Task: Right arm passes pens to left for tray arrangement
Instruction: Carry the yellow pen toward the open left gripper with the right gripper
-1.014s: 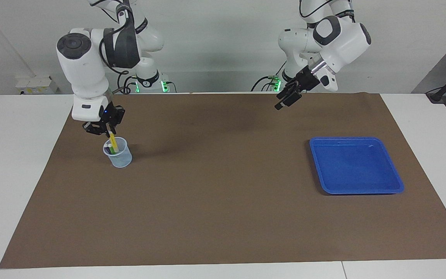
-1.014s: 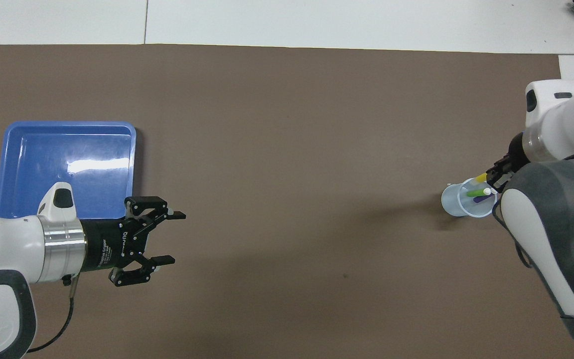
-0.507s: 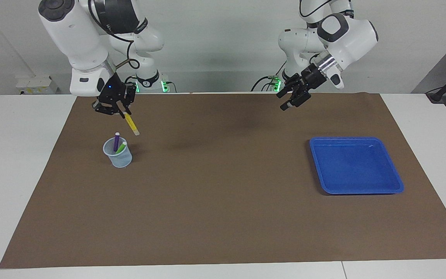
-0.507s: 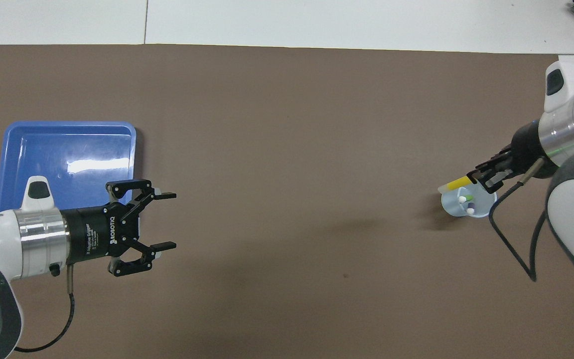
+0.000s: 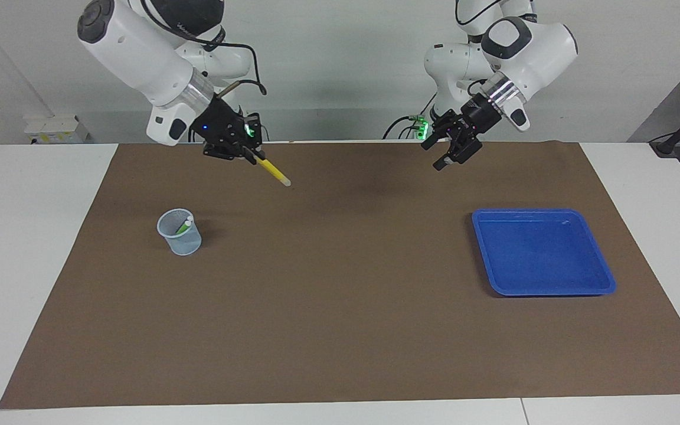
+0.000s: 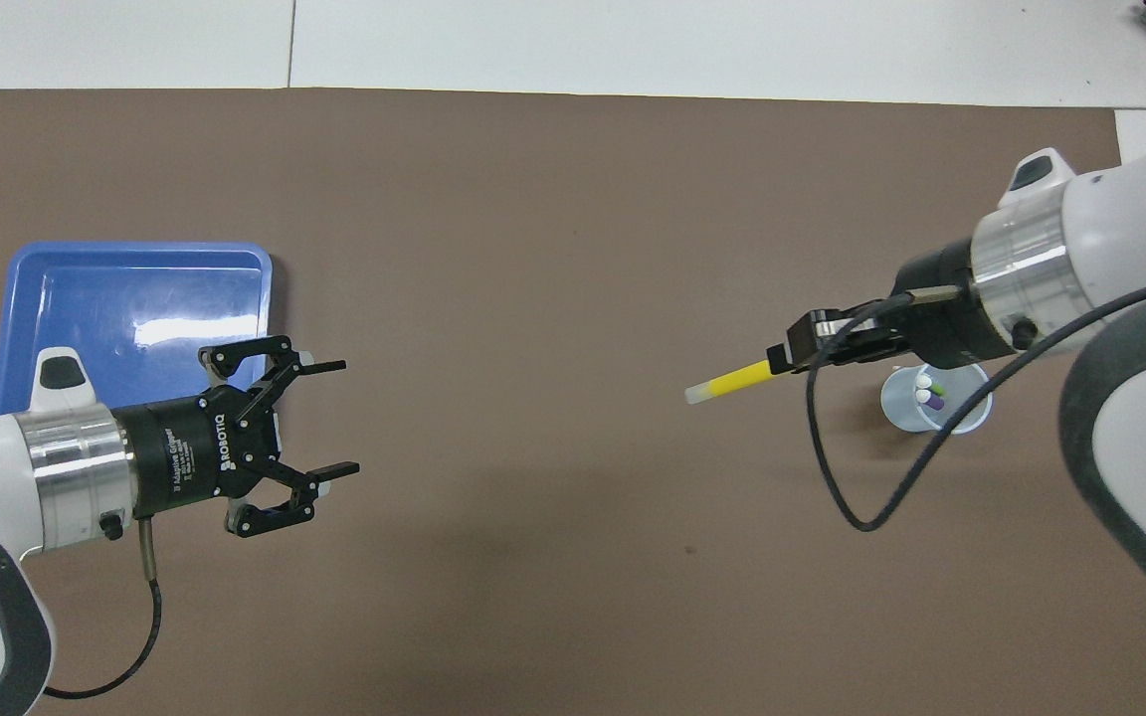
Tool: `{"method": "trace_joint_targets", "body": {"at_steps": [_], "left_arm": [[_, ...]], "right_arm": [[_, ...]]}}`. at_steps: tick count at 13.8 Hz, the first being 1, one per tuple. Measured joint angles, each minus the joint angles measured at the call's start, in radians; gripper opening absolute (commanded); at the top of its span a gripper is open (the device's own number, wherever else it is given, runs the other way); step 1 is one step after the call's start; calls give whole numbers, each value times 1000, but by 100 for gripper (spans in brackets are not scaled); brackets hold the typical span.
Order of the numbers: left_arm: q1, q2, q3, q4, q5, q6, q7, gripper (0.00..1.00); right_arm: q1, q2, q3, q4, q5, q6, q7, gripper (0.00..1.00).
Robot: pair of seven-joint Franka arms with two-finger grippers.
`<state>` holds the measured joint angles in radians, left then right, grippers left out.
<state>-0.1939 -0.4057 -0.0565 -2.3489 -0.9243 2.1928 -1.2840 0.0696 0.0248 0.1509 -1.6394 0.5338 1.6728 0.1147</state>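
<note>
My right gripper point(image 5: 249, 154) point(image 6: 784, 356) is shut on the yellow pen point(image 5: 273, 171) point(image 6: 730, 381), which it carries in the air over the mat, pale end pointing toward the left arm's end. The green pen point(image 5: 184, 225) point(image 6: 937, 389) and the purple pen point(image 6: 933, 402) stand in the pale mesh cup point(image 5: 180, 232) point(image 6: 936, 398). My left gripper point(image 5: 447, 150) point(image 6: 339, 418) hangs open and holds nothing, over the mat beside the blue tray point(image 5: 542, 251) point(image 6: 135, 323), which has nothing in it.
A brown mat point(image 5: 340, 283) covers most of the white table. The right arm's cable point(image 6: 852, 497) loops down below its wrist.
The right gripper lifted the yellow pen out of the cup and carried it up and toward the table's middle. The left gripper rose a little and turned toward it.
</note>
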Motion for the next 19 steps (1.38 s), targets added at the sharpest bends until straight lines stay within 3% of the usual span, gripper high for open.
{"method": "trace_joint_targets", "body": {"at_steps": [4,10,19], "left_arm": [[-14,0,-49,4,-15,36,-72,91],[-23,0,-155,9,-19,177,-189,89],[-100,14,-191,8,-20,341,-299,88]], "right_arm": [[135,-28,7,-112,123,236,264,0],[294,-79,8,-227,189,495,534,0],[326,-82,2,-235,194,526,577,0]]}}
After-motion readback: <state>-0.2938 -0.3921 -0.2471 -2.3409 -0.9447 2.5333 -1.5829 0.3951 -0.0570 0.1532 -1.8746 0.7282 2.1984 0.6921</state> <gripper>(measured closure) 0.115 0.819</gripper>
